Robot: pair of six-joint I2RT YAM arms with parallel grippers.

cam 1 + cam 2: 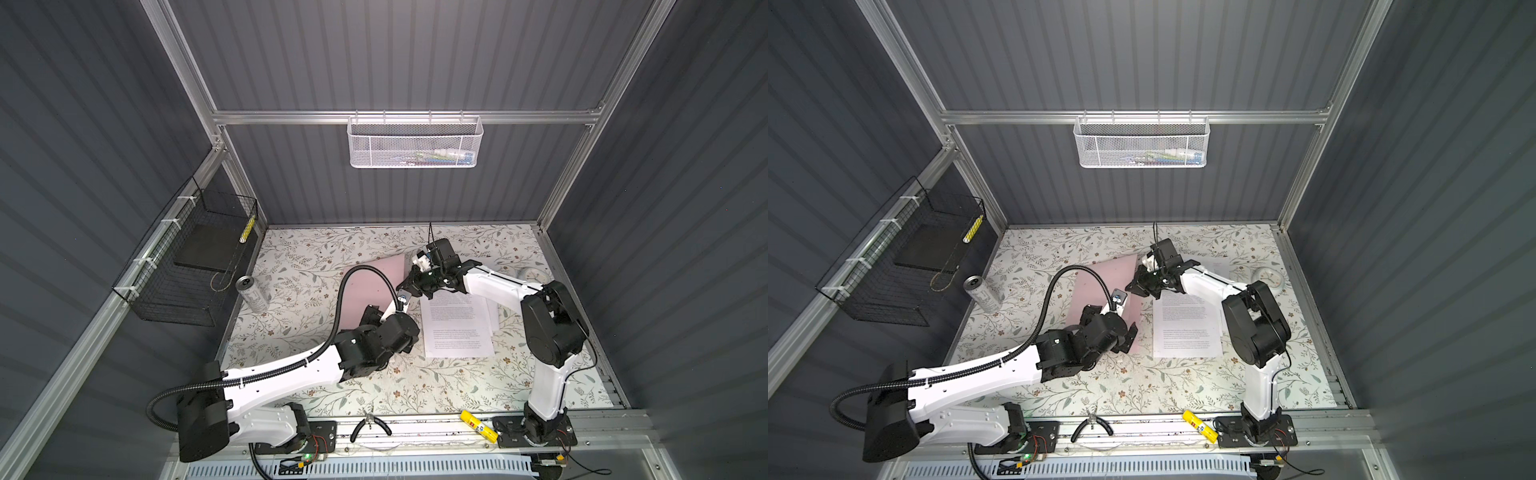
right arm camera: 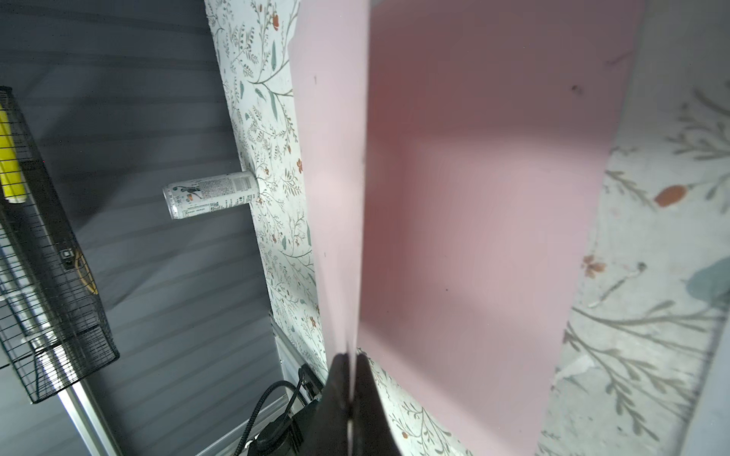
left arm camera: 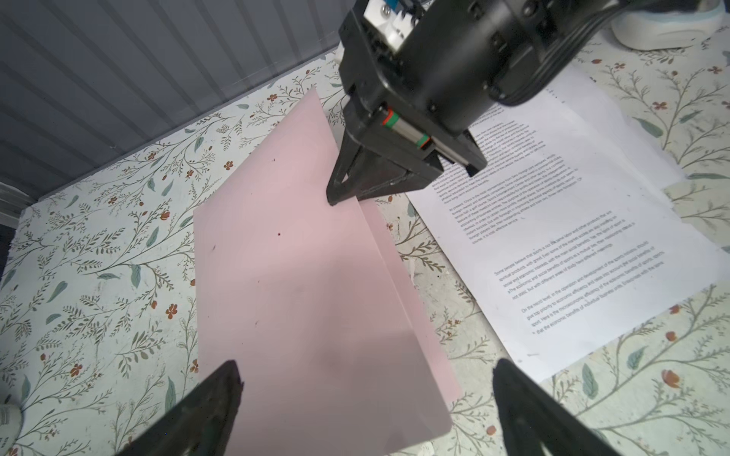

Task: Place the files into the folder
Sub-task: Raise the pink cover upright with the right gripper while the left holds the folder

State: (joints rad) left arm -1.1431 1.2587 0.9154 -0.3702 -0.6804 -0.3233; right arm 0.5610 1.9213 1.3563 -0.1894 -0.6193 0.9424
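Pink folder point(image 1: 374, 282), long axis front-to-back

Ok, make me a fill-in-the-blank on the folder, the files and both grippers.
1. The right gripper pinches the cover of the ____ folder.
2. The left gripper, over the folder, is ____.
3. The files lie beside the folder, printed side ____.
Missing words: pink; open; up.
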